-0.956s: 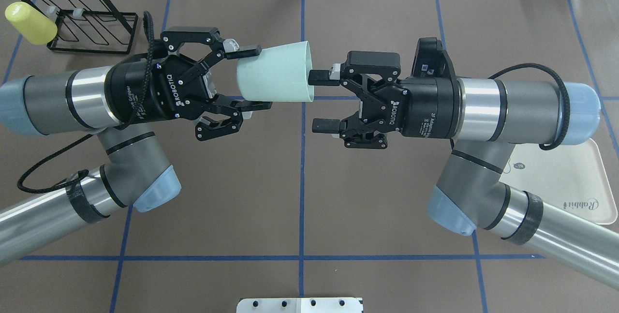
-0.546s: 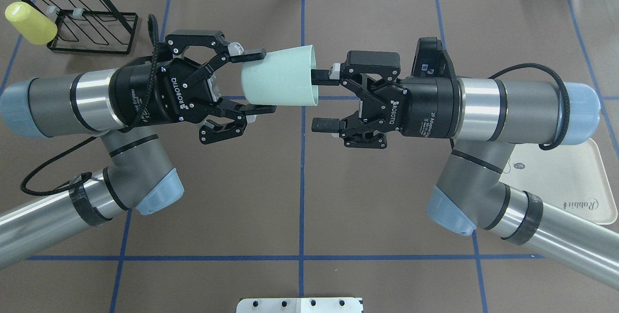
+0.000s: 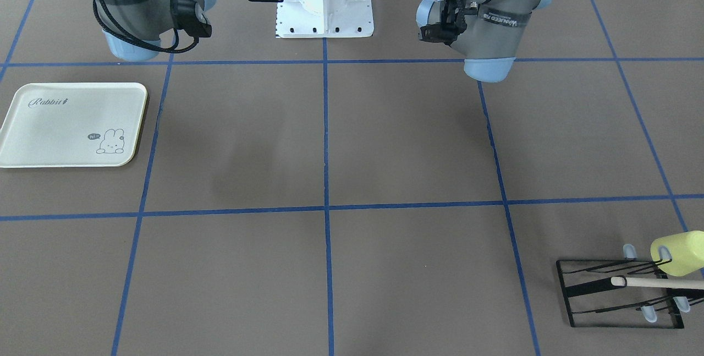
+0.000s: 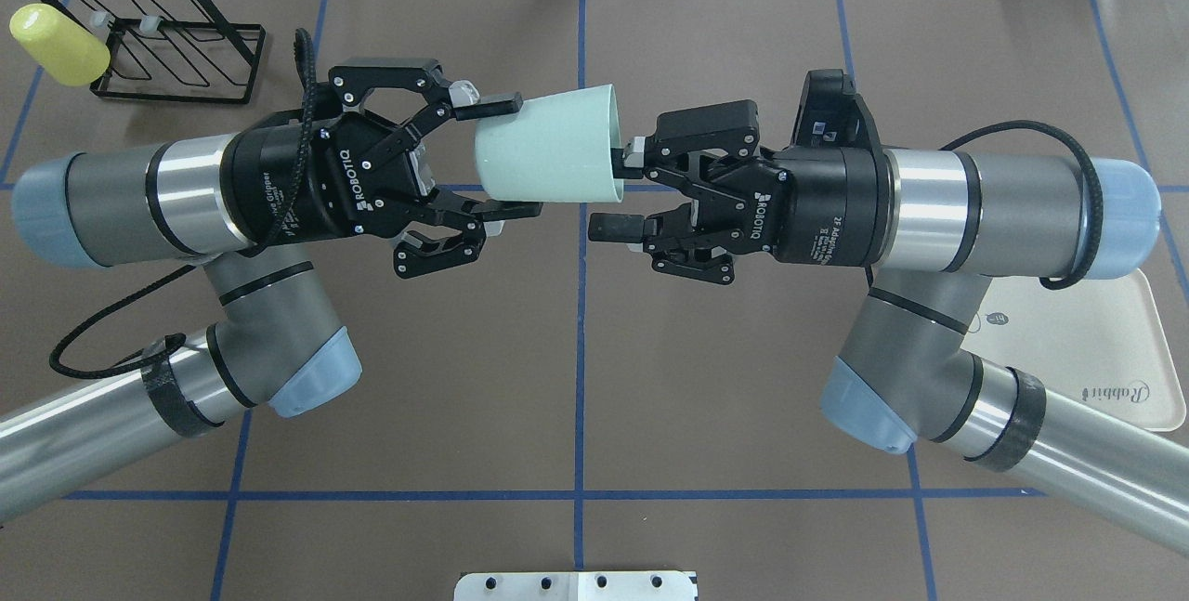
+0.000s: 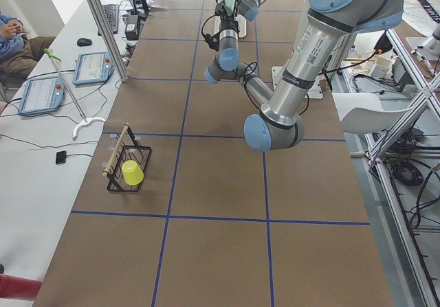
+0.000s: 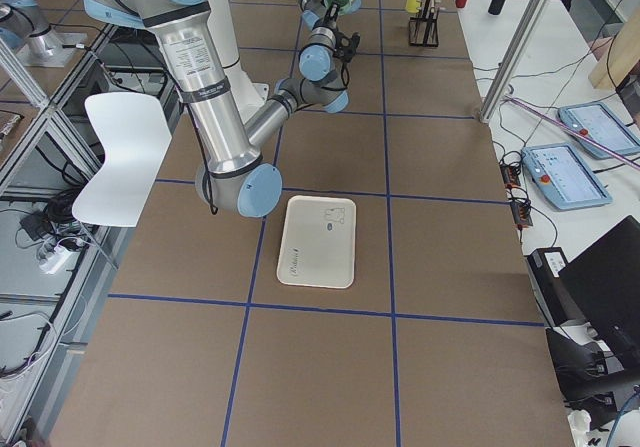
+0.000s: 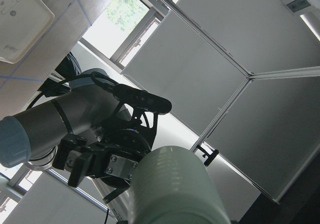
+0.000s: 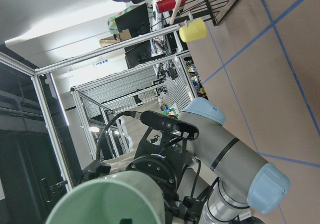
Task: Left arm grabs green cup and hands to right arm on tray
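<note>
Green cup (image 4: 543,150) rim within right pincer (image 4: 614,193)

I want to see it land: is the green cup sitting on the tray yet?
No, the green cup is up in the air, pinched in the left gripper, well away from the tray.

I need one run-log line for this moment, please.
phase: handover | left gripper: shut on green cup | right gripper: open, one finger inside rim | tray: no cup
</note>
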